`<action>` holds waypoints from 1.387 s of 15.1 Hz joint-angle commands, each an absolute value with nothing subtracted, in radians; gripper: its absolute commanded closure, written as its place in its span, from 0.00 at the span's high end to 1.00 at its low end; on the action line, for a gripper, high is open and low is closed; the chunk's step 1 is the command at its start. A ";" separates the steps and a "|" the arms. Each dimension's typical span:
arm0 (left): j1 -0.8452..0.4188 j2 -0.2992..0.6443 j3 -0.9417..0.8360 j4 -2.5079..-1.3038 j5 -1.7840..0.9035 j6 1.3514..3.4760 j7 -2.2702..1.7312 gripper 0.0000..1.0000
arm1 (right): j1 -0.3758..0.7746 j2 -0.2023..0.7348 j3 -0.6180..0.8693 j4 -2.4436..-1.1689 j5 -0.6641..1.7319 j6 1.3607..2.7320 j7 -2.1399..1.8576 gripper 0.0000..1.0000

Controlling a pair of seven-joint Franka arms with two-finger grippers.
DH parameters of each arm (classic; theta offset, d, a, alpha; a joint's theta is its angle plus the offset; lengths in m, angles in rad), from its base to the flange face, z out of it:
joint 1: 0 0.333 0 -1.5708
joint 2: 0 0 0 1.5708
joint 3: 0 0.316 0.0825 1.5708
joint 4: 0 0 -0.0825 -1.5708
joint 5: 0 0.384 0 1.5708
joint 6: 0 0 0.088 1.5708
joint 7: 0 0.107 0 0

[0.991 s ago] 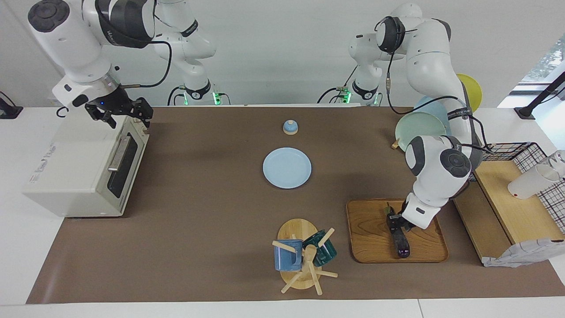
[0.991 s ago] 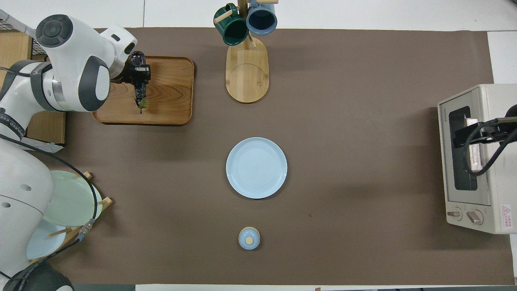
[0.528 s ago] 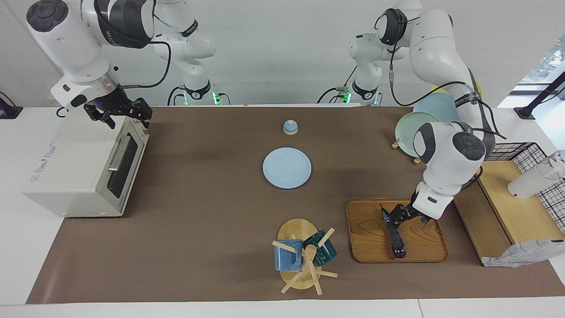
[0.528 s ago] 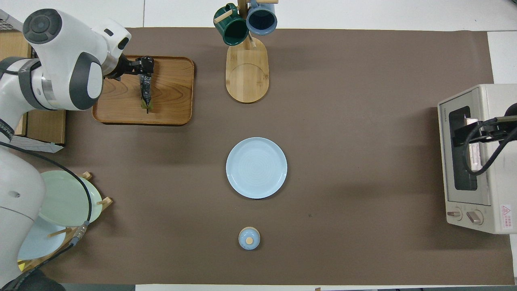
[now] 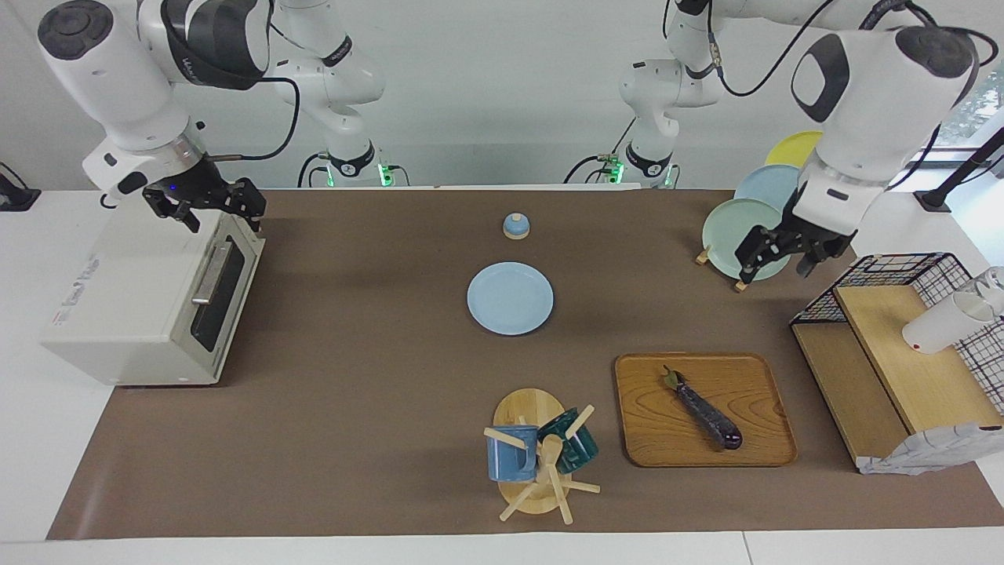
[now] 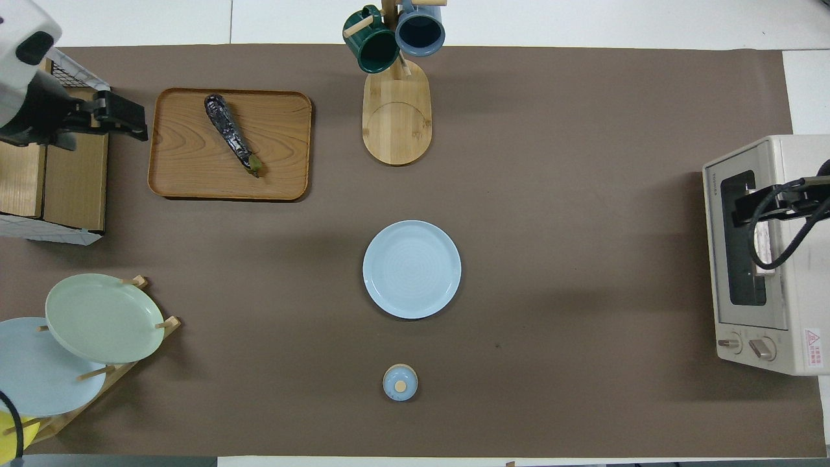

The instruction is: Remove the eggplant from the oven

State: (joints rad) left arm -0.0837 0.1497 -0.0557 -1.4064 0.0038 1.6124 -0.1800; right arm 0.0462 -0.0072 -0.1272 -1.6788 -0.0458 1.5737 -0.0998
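Both of my hands hang in the air with nothing in them: my left hand (image 5: 776,256) is over the edge of the wire basket shelf (image 5: 902,271) by the wooden tray, its fingers spread, and my right hand (image 5: 205,202) is over the top edge of the oven (image 5: 133,306); whether its fingers are spread or pressed together I cannot tell. From overhead my left hand (image 6: 107,117) is partly cut off at the frame's edge, and my right arm's cable hides part of the oven's (image 6: 758,253) dark door window, so I cannot see inside. One eggplant (image 5: 703,408) lies well below my left hand on the one wooden tray (image 5: 761,377), toward my left arm's end of the counter (image 5: 353,392). It is slim, long, glossy dark purple, lying slantwise, with its small green stem cap pointing toward the robots. I count three plates on the rack, pale green, blue and yellow, the yellow one mostly hidden from overhead. One blue plate (image 5: 510,298) sits mid-counter, and one small blue lid (image 5: 515,226) nearer to the robots. Two mugs, blue and green, hang on one mug tree (image 5: 541,463).
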 commanded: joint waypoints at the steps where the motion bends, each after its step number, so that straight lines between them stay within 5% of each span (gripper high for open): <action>1: -0.077 0.062 -0.060 -1.454 0.005 1.496 -0.179 1.00 | 0.043 0.003 -0.126 -1.652 -0.021 1.575 -0.106 1.00; 9: -0.042 -0.106 -0.069 -1.764 0.003 1.590 -0.176 1.00 | 0.040 0.005 -0.129 -1.635 -0.020 1.594 -0.109 1.00; 15: -0.005 -0.055 -0.093 -1.645 -0.009 1.519 -0.170 1.00 | 0.043 0.006 -0.127 -1.629 0.026 1.580 -0.104 1.00; 21: 0.008 -0.063 -0.124 -1.672 -0.018 1.575 -0.169 1.00 | 0.041 0.005 -0.129 -1.631 0.025 1.575 -0.103 1.00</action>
